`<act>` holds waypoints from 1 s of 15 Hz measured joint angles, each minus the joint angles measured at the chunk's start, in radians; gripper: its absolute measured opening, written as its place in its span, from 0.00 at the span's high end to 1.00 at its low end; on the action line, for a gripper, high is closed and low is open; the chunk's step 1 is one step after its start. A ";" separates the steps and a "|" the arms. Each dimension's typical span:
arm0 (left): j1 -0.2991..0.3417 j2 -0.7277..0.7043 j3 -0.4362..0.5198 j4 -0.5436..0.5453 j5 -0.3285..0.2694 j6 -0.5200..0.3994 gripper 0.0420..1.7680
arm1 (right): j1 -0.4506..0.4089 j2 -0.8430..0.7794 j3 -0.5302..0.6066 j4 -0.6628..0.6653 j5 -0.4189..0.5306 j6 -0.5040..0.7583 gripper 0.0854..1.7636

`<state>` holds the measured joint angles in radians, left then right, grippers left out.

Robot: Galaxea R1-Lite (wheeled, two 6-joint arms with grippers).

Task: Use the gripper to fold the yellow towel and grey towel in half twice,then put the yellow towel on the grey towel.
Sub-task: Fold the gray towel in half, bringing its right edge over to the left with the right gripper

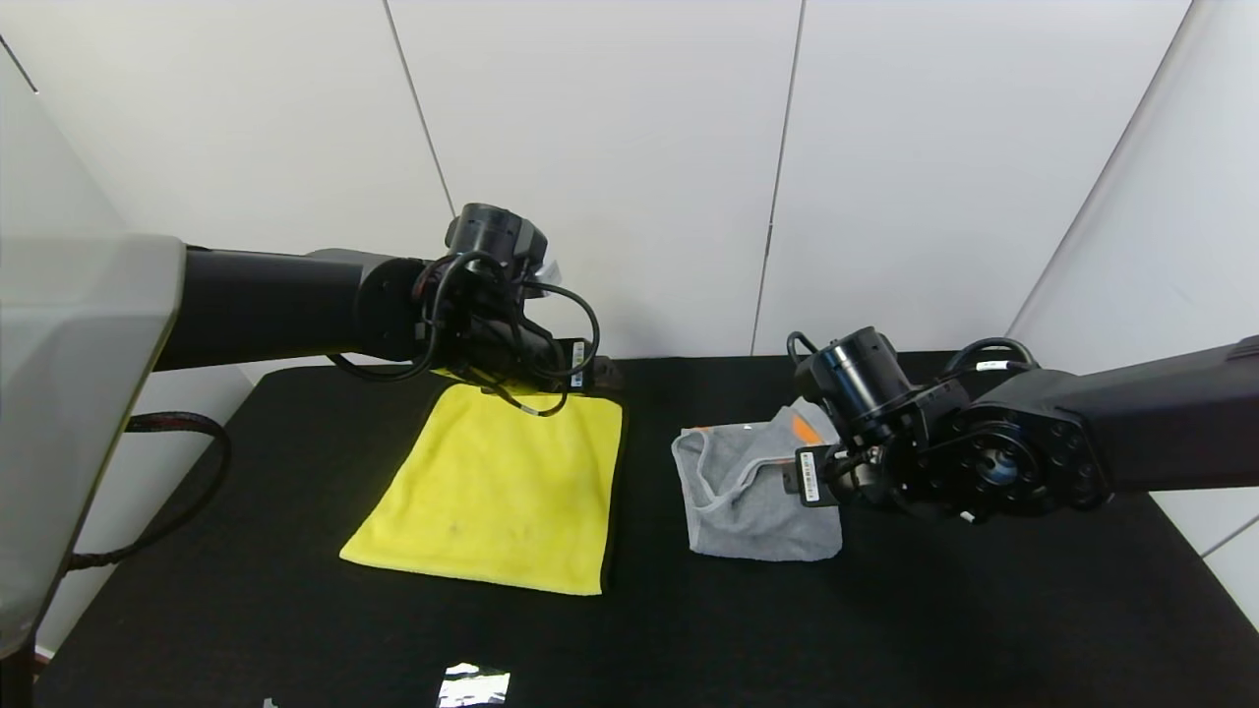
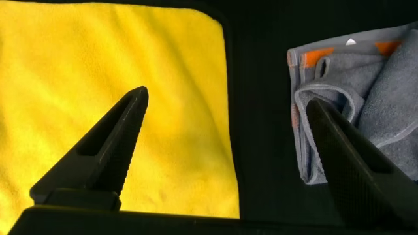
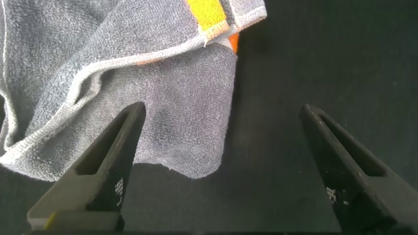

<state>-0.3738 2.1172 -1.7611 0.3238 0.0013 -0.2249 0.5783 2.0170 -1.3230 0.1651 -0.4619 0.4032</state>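
Grey towel (image 3: 130, 78) risk starts at the right gripper (image 3: 222, 163): its fingers (image 3: 108, 163) stand wide apart and hold nothing, one over the cloth's loose lower corner and the other over bare black worktop (image 3: 326, 59). If they close from this spot, they would likely pinch only that one corner layer, and a lift could drag the rumpled bundle open instead of making a clean fold. In the head view the grey towel lies bunched to the right of centre, its orange-marked end turned up toward the back, its edges uneven; any further fold on such a heap may come out crooked.

The left gripper (image 2: 228, 130) also has its fingers (image 2: 104, 150) spread and empty, hovering at the far edge of the yellow towel (image 1: 502, 487), with one finger above the yellow pile and the other showing nearer the grey cloth. Closing there could miss the black-bound edge or catch a single layer only. The yellow towel lies flat, left of centre, well apart from the grey one. Stacking onto a lumpy grey base might let the yellow one slide or sit askew.
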 joint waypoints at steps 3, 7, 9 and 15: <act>0.000 0.000 0.000 -0.001 0.000 0.001 0.03 | 0.001 0.005 -0.001 -0.002 0.006 0.000 0.04; 0.000 0.000 0.000 -0.001 0.000 0.001 0.03 | -0.003 0.048 -0.014 -0.017 0.006 0.001 0.04; 0.000 0.000 0.000 -0.002 0.000 0.001 0.03 | -0.005 0.069 -0.030 -0.019 0.006 0.000 0.04; 0.000 -0.002 0.000 -0.001 0.000 0.000 0.03 | -0.027 0.129 -0.084 -0.089 0.025 -0.004 0.04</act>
<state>-0.3743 2.1149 -1.7611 0.3232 0.0013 -0.2249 0.5517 2.1455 -1.4074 0.0760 -0.4366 0.3989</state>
